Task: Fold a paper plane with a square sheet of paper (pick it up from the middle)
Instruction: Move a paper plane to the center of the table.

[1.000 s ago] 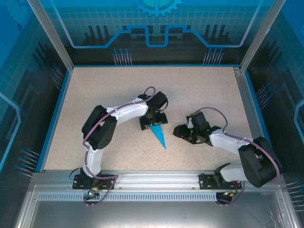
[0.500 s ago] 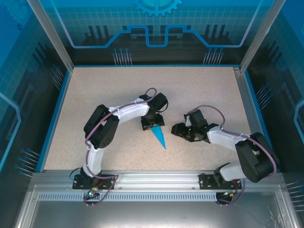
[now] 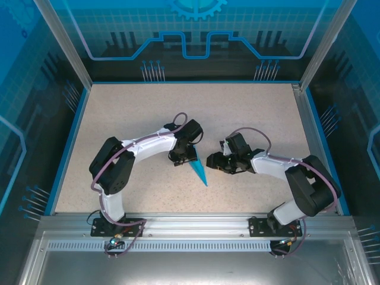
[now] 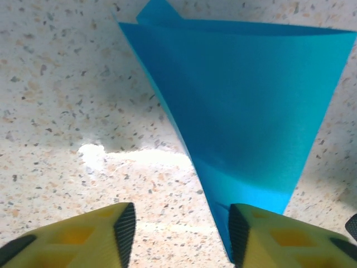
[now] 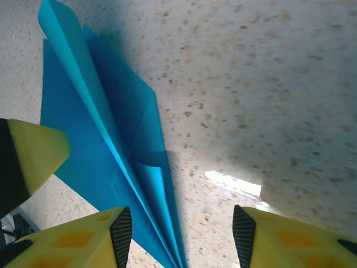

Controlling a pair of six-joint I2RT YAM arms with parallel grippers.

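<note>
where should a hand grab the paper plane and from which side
Probably the raised centre fold of the paper plane, near mid-length, coming from above with one finger each side. The fold stands up off the table, while the wings lie nearly flat and offer no edge to pinch.

The far half of the table (image 3: 190, 107) and its side margins are left bare up to the raised blue rim (image 3: 70, 148), so wide passage is offered there. The middle is crowded: the paper plane (image 3: 199, 172) is flanked closely by the left gripper (image 3: 185, 159) and the right gripper (image 3: 211, 161). Between each gripper's parted jaws, bare tabletop is seen beside the paper. The near strip is crossed by the left arm (image 3: 119, 169) and the right arm (image 3: 297, 181)
</note>
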